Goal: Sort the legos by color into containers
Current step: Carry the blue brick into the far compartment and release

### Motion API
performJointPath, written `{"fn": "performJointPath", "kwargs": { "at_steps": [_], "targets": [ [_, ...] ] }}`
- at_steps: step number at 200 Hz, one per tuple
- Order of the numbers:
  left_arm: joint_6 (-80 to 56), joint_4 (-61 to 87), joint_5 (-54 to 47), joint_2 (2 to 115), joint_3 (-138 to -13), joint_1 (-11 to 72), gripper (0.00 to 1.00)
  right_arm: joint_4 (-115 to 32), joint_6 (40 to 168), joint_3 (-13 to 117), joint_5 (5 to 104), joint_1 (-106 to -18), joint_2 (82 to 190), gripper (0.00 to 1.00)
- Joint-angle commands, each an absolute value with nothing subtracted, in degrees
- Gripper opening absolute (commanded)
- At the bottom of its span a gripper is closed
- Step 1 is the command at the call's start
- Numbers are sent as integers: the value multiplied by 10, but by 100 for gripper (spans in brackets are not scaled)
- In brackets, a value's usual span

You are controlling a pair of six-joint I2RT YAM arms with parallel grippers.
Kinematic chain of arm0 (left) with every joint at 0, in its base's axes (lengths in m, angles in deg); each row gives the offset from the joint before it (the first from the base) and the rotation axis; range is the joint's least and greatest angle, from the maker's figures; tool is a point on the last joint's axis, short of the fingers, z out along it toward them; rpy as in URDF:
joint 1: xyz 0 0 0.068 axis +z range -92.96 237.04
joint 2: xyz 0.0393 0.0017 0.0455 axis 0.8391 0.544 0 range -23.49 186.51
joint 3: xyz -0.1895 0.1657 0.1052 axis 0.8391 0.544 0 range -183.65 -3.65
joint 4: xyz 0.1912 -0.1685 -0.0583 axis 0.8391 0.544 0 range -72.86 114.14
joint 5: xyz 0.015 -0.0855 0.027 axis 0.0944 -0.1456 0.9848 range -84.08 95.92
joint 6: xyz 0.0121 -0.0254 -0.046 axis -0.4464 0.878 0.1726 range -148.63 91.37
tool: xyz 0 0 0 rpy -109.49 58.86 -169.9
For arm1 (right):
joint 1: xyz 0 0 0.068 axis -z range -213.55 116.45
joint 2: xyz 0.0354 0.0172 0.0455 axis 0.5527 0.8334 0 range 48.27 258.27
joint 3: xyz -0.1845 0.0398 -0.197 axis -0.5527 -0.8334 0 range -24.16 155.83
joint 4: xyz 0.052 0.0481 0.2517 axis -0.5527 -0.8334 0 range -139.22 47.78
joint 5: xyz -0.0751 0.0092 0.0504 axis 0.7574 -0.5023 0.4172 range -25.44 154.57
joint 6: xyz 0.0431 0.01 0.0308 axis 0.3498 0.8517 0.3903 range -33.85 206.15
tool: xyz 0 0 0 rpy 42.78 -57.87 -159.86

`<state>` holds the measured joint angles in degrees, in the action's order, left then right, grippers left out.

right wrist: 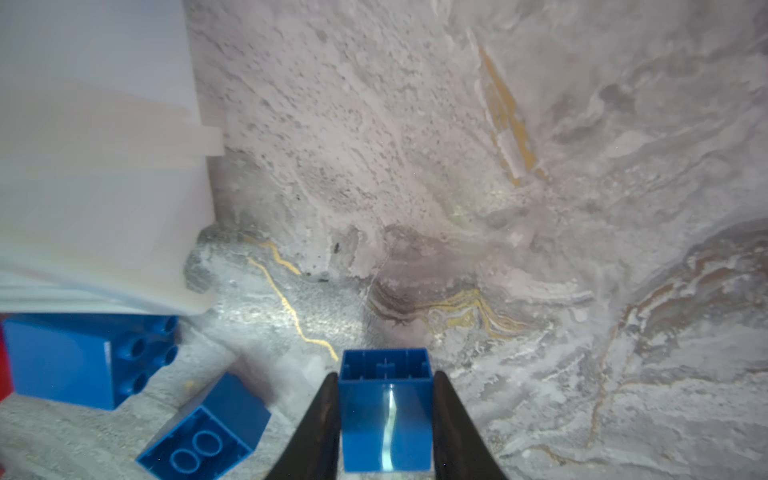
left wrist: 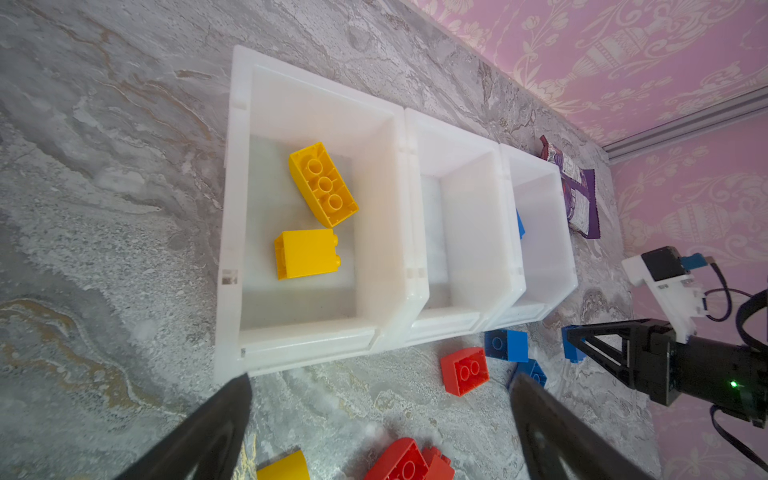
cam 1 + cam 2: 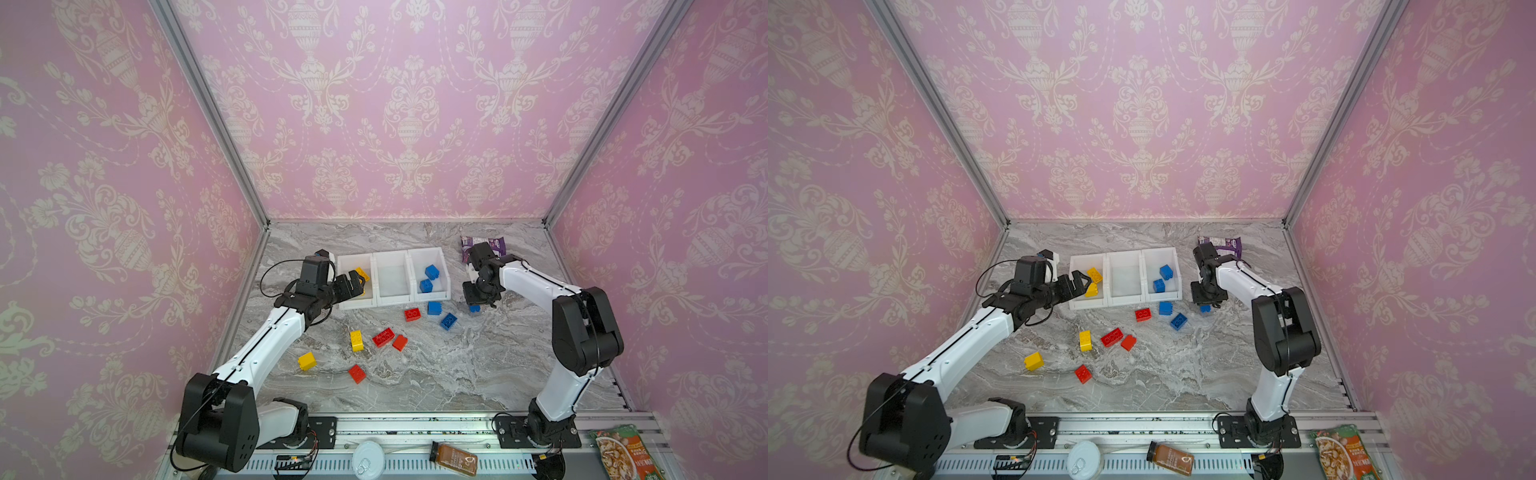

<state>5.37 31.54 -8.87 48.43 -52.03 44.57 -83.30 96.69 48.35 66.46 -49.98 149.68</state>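
Blue brick (image 1: pixel 386 419) is the piece in hand. My right gripper (image 1: pixel 385 375) is clamped on its two smooth side walls, hollow underside visible to the wrist camera. It sits low over the marble tabletop (image 1: pixel 498 166), just beside the near corner of the right-hand bin (image 3: pixel 445 272); can't tell if it's off the surface yet. That bin already has two blue bricks (image 3: pixel 432 272) in it, so I judge it's the target. To do this well: lift straight up first, high enough to clear the bin wall, then cross over the rim and let go low and centred so it doesn't bounce out. Glossy plastic could slip, so no fast swings. Two loose blue bricks (image 3: pixel 434 308) lie close by in front of the bin; don't clip them going up. Middle bin (image 3: pixel 392 280) has nothing in it, left-hand bin (image 2: pixel 232 208) holds two yellow bricks (image 2: pixel 322 185). Left gripper (image 2: pixel 380 384) hangs at that bin's front, jaws spread wide, holding nothing. Four red bricks (image 3: pixel 383 337) and two loose yellow bricks (image 3: pixel 356 340) are out on the marble. Purple snack packet (image 3: pixel 484 245) is behind the right arm, not mine to sort.
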Motion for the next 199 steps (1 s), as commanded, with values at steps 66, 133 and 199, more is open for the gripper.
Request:
{"fn": "performJointPath", "kwargs": {
  "at_steps": [66,133,199],
  "targets": [
    [61,320,-94,467,-503,452,99,-867,985,640,642,-582,1490,29],
    [58,342,-82,437,-488,454,99,-865,977,781,631,-601,1636,29],
    [61,347,-79,431,-479,456,99,-885,972,882,623,-602,1731,33]
  ]
}}
